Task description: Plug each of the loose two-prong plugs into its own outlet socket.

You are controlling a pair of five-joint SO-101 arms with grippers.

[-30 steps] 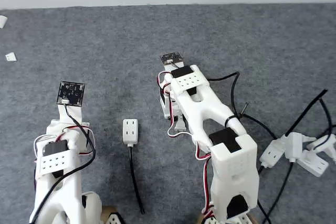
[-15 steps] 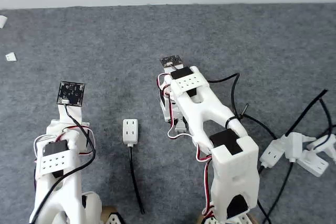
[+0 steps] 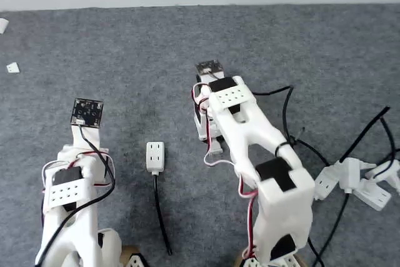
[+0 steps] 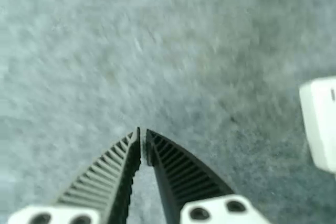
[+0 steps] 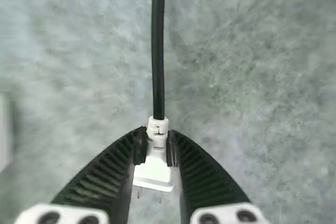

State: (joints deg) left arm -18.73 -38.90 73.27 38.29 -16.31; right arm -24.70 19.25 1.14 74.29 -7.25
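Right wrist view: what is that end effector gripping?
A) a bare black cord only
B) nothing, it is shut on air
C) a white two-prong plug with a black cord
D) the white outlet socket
C: the right end effector is shut on the sides of the white two-prong plug, with two prongs showing at one end and the black cord leaving the other.

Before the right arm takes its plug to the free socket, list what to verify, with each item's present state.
1. Grip: right tool is shut on the white plug: ok.
2. Aim: prongs point back toward the wrist and the black cable leads away: not ok for insertion, probably.
3. Target: outlet socket has nothing plugged in: ok.
4. Left tool is shut, empty and apart from the socket: ok.
5. Enough cable slack to reach: cannot tell.
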